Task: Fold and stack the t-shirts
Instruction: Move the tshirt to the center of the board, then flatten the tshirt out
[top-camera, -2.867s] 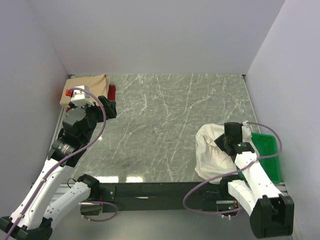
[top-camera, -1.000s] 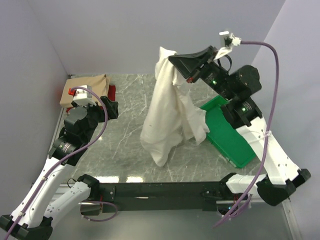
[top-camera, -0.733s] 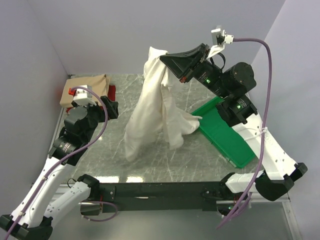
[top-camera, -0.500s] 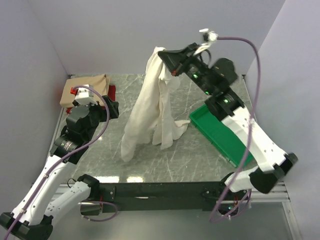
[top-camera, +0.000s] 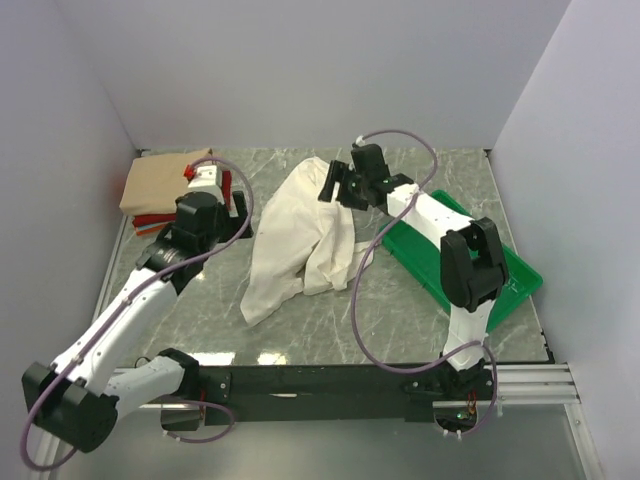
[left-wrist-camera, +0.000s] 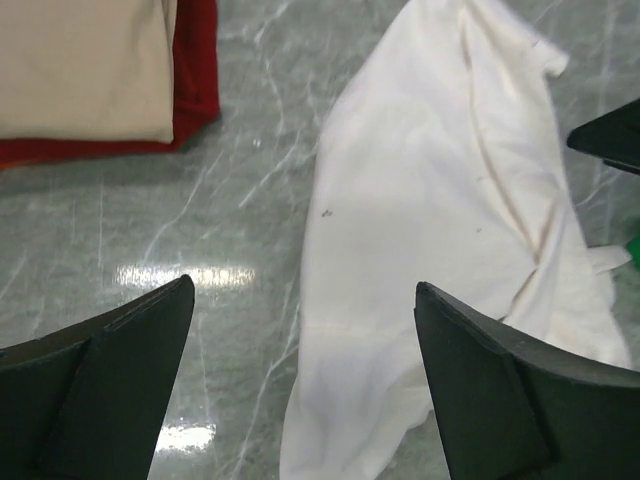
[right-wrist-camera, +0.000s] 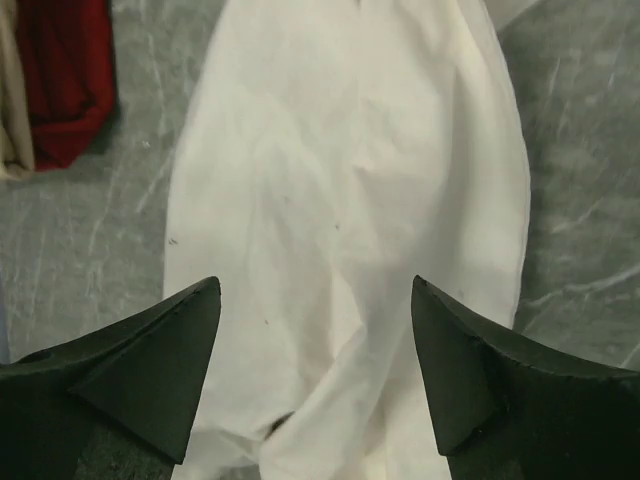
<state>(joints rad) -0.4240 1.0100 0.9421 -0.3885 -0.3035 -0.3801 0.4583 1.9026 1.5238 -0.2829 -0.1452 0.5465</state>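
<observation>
The cream shirt (top-camera: 295, 230) lies unfolded in a long, rumpled heap in the middle of the counter (top-camera: 320, 325). It runs from the far centre toward the near left, with creases and bunched folds along its right side. No jaws grip it.

The tan shirt (top-camera: 165, 182) sits folded in the far left corner on top of the red shirt (top-camera: 150, 218). The red one shows as a strip along the tan shirt's near and right edges. This stack is apart from the cream shirt, with bare marble between them.

The green tray (top-camera: 515, 280) rests slantwise on the right side of the counter. Its far left corner is just beside the cream shirt's right edge; whether they touch cannot be told.

The right arm (top-camera: 430, 212) reaches over the tray toward the centre. The right jaws stand wide apart with nothing between them, hanging above the far end of the cream shirt. In the right wrist view, white cloth fills the gap below them.

The left arm (top-camera: 130, 300) stretches toward the far left. The left jaws are also wide apart and empty, held over the marble and the cream shirt's left edge, near the stack.
</observation>
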